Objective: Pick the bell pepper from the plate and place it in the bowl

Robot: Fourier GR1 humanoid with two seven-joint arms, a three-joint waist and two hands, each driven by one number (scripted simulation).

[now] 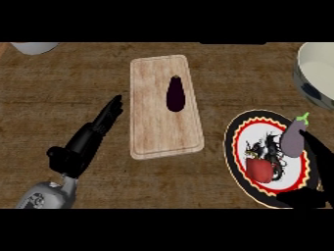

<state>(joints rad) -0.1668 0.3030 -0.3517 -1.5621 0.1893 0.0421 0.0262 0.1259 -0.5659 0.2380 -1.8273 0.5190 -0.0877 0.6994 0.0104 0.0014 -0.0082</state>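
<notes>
Down at the near edge, the robot's right hand comes in over the right rim of the plate, its dark fingers spread apart with the thumb reaching along the plate's lower edge — nothing is held between them. On the plate, a red bell pepper sits toward the lower left of the white centre, just off the fingers but not touched by them as far as I can see. Beside it, higher up, lies a pale grey-purple eggplant with a green stem, close against the hand. Over on the left, the left hand rests on the wooden counter, fingers straight and together, pointing up toward the cutting board. A dark purple eggplant lies lengthwise on that board. At the upper right corner stands the bowl — white inside, well apart from the pepper.
</notes>
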